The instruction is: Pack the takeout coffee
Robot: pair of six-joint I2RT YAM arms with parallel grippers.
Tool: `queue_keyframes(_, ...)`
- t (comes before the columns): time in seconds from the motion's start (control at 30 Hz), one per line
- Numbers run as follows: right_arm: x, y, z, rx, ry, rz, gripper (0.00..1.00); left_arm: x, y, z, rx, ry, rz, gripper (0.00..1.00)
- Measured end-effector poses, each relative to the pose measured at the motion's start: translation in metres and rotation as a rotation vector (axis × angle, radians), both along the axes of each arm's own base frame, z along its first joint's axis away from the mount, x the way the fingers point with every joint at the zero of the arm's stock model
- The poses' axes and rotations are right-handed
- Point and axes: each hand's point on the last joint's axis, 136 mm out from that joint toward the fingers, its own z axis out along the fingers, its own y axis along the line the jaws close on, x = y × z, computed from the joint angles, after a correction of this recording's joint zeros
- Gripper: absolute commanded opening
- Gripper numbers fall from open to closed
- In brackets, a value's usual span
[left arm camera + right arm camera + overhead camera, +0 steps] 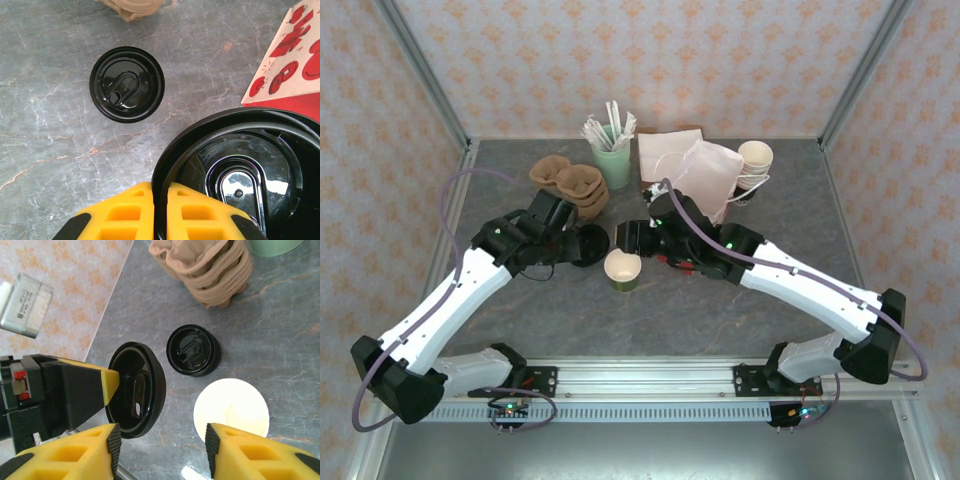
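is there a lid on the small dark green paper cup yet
No, the small dark green paper cup stands open, cream inside showing, while the left fingers pinch a round black plastic lid beside it.

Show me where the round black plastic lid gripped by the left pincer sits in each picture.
Top external: round black plastic lid, just left of centre.
Left wrist: lid lower right, rim in the left pincer.
Right wrist: lid lower left of centre.
Shared landmark: stacked brown cardboard cup trays, above the lid in each picture.

Lab test cell: wallpapered panels (650, 60), aluminium frame (425, 72).
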Motion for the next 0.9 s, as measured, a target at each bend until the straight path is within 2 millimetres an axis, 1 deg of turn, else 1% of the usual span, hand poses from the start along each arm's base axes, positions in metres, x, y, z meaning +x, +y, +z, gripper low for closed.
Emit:
queue_keyframes(0.17,0.000,0.013,-0.026,-0.041,0.057,0.032,0.55,-0.003,-0.012,0.001,-0.011,0.001,-0.024,0.12)
queue_keyframes(0.27,-0.001,0.018,-0.035,-0.053,0.082,0.044,0.55,-0.002,-0.017,0.001,-0.017,0.003,-0.028,0.11)
queue_keyframes(0.4,-0.001,0.019,-0.038,-0.056,0.090,0.050,0.53,-0.002,-0.024,-0.001,-0.019,0.006,-0.043,0.11)
queue_keyframes(0.57,0.001,0.022,-0.033,-0.052,0.086,0.050,0.48,0.000,-0.029,0.001,-0.020,0.004,-0.053,0.11)
queue_keyframes(0.73,0.003,0.022,-0.031,-0.059,0.083,0.042,0.47,0.002,-0.031,0.005,-0.027,-0.006,-0.055,0.11)
queue_keyframes(0.83,0.005,0.021,-0.033,-0.074,0.086,0.033,0.42,0.003,-0.033,0.010,-0.035,-0.018,-0.059,0.11)
queue_keyframes(0.9,0.006,0.020,-0.037,-0.085,0.090,0.027,0.36,0.003,-0.035,0.013,-0.039,-0.023,-0.062,0.11)
